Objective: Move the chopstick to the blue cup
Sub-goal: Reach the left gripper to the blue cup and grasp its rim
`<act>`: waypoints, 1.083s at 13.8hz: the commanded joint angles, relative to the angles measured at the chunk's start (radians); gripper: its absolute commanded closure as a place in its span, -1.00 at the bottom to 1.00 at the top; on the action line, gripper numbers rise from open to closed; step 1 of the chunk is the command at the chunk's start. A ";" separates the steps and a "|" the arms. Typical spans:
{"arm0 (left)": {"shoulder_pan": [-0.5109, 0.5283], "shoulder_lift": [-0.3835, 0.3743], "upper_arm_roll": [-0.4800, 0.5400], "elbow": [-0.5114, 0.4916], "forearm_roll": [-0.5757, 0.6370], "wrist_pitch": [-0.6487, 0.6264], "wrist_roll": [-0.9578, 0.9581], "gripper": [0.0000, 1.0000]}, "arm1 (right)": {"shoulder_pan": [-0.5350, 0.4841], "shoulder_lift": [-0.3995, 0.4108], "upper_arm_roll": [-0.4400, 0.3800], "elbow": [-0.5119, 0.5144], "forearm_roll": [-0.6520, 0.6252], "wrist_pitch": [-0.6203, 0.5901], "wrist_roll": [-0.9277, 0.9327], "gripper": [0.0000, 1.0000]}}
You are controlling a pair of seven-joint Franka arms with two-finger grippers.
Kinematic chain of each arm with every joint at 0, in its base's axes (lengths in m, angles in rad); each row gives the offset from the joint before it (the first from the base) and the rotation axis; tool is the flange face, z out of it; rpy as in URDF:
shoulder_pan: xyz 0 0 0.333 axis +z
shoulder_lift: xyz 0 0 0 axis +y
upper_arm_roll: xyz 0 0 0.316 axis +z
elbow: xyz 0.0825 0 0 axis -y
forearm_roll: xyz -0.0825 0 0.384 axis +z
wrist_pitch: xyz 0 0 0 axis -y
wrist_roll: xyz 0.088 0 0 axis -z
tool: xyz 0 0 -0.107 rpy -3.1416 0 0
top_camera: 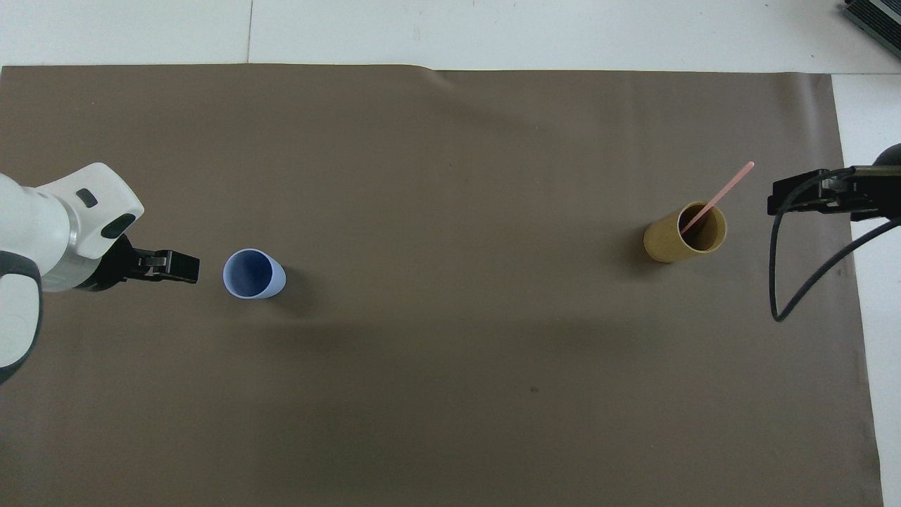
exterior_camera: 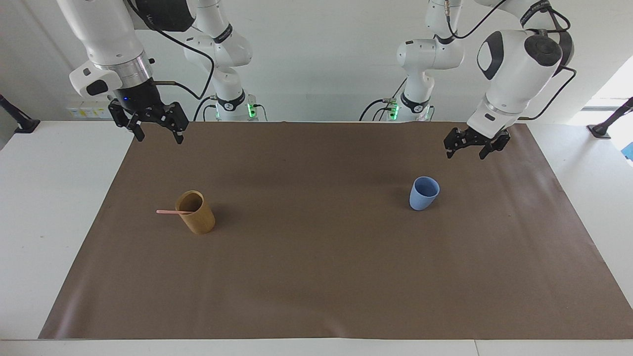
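Both grippers hang empty with fingers apart, the right gripper (exterior_camera: 158, 132) above the mat's edge, the left gripper (exterior_camera: 470, 147) near the blue cup (exterior_camera: 424, 193) (empty). Nothing is transferred yet: the chopstick (exterior_camera: 174, 212) leans in the tan cup (exterior_camera: 196, 212), so grasp, carry and drop all remain.

- The facing view sits high across the table from the robots and looks back at them, taking in the whole brown mat (exterior_camera: 316, 277), both arm bases and the wall.
- The overhead view hangs high above the robots' own end and looks steeply down and forward, closer in, so the mat (top_camera: 450, 422) nearly fills it.
- Both views share the mat, with the tan cup (exterior_camera: 196, 212) (top_camera: 683, 234) and the blue cup (exterior_camera: 424, 193) (top_camera: 252, 274) standing on it.
- They are half a turn apart: each cup sits at opposite sides of the mat's middle in the two views.
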 commanded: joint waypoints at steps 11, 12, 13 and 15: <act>-0.064 0.133 0.011 -0.261 0.000 0.453 -0.125 -1.00 | -0.035 0.046 0.001 -0.089 0.066 0.267 -0.013 -1.00; -0.066 0.136 0.011 -0.261 0.000 0.448 -0.131 -1.00 | -0.048 0.063 0.001 -0.103 0.068 0.314 -0.015 -1.00; -0.070 0.138 0.011 -0.258 0.000 0.445 -0.155 -0.81 | -0.054 0.083 0.001 -0.120 0.072 0.357 -0.019 -1.00; -0.090 0.139 0.013 -0.247 0.000 0.433 -0.166 -0.03 | -0.062 0.106 0.001 -0.156 0.074 0.439 -0.036 -1.00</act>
